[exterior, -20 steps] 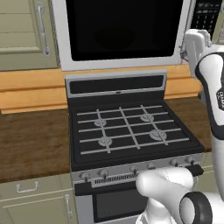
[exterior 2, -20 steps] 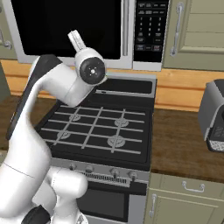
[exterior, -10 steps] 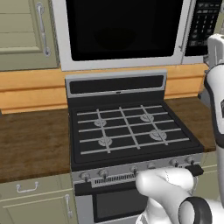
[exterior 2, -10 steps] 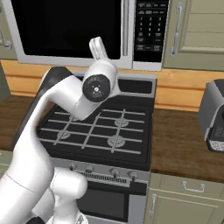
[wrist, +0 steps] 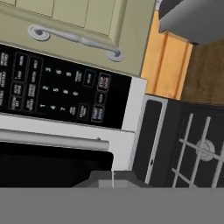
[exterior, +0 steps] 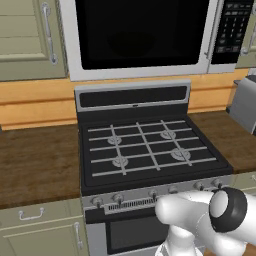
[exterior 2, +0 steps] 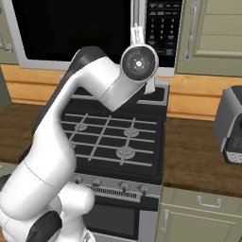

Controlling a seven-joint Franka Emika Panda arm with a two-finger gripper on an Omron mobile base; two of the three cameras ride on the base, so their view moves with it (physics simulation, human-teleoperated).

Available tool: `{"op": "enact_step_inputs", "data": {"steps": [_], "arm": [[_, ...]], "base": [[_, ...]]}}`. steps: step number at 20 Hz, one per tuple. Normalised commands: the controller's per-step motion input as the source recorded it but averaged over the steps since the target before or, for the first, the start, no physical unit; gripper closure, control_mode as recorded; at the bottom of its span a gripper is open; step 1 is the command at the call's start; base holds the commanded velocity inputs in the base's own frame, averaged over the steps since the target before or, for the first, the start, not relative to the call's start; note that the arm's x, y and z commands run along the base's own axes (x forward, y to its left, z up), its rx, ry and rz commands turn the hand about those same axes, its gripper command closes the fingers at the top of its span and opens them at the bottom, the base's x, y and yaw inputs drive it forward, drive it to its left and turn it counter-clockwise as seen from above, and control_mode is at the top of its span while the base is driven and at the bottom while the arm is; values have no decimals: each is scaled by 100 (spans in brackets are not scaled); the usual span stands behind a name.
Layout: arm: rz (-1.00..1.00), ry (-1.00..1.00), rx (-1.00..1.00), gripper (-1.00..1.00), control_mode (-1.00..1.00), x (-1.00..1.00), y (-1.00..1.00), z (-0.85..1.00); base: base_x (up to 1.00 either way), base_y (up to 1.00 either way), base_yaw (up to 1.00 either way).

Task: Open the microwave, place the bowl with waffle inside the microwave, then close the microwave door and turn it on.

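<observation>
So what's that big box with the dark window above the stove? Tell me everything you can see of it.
That is the microwave, a wide silver-grey box mounted above the black gas stove, between beige cabinets. Its door is shut: a grey frame around a large black glass window, with a long grey bar handle along the window's right edge. Right of the handle sits a black keypad panel with small buttons. The robot's arm is raised in front of the handle; whether it touches cannot be told.
</observation>
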Motion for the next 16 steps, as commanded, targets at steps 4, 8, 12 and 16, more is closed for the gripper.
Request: {"op": "enact_step_inputs", "data": {"steps": [4,8,12,16], "arm": [[0,-21,0,100,-100,19,3,-2],[0,-14,0,100,-100,38,9,-11],[0,0,0,100,-100,46,0,-22],[0,0,0,100,-100,28,0,-14]], "base": [[0,0,0],[0,0,0],[0,0,0],[0,0,0]]}}
